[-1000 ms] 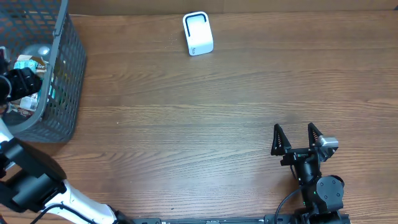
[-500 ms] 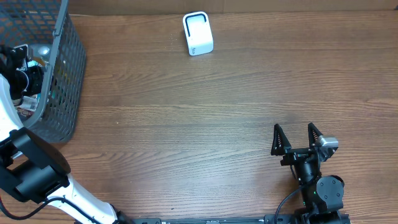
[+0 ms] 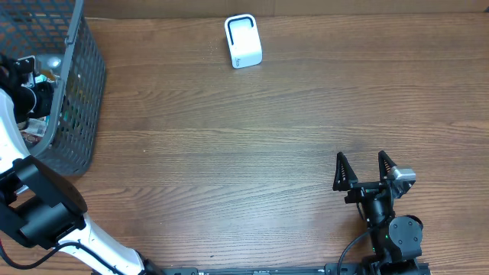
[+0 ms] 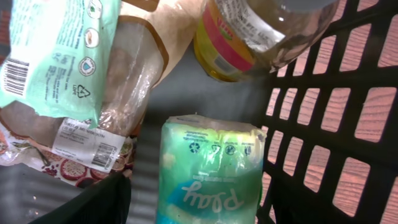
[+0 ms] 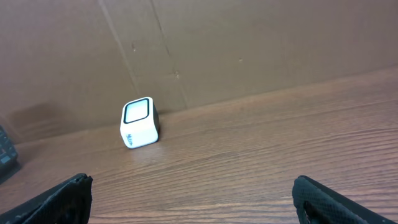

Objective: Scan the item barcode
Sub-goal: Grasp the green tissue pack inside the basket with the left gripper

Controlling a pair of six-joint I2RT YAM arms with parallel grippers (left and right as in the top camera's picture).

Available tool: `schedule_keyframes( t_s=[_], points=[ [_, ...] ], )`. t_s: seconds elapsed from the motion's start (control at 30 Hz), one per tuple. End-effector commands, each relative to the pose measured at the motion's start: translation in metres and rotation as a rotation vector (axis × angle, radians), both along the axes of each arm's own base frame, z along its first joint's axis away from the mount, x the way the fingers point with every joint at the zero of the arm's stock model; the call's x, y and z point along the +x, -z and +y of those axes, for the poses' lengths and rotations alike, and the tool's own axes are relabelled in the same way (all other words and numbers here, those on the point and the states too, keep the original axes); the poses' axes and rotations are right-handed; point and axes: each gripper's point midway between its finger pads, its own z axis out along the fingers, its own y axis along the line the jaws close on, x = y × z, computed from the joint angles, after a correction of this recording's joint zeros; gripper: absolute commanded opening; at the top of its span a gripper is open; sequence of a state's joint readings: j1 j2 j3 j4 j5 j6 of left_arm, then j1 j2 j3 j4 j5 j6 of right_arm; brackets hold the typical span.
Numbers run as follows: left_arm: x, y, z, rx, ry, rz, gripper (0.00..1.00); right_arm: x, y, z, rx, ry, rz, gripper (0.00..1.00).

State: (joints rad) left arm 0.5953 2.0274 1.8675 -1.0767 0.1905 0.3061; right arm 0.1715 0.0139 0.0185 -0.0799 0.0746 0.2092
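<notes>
Inside the basket (image 3: 80, 99), the left end effector (image 4: 196, 194) straddles the tissue pack (image 4: 208, 174), wide and not gripping, so a skewed close could let the soft wrap slip or snag neighbouring packets (image 4: 56, 56).

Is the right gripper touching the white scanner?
Apart. Overhead view shows bare table between right gripper and white scanner.
</notes>
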Motion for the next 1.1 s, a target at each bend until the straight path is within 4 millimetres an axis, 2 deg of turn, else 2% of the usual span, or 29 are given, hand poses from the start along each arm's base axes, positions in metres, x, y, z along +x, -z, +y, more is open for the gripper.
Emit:
schedule_keyframes(
  t_s=[0.0,0.23,0.73,1.07],
  points=[
    [0.001,0.012,-0.007,-0.038,0.0,0.015,0.75,0.0,0.002,0.0,-0.004,-0.002,-0.002,1.0],
    [-0.005,0.024,-0.011,-0.055,-0.001,0.043,0.75,0.0,0.002,0.0,-0.004,-0.002,-0.002,1.0],
    [-0.005,0.024,-0.015,-0.107,-0.081,0.036,0.67,0.0,0.002,0.0,-0.004,-0.002,-0.002,1.0],
    [-0.001,0.021,-0.024,-0.158,-0.063,0.013,0.6,0.0,0.002,0.0,-0.004,-0.002,-0.002,1.0]
  ],
)
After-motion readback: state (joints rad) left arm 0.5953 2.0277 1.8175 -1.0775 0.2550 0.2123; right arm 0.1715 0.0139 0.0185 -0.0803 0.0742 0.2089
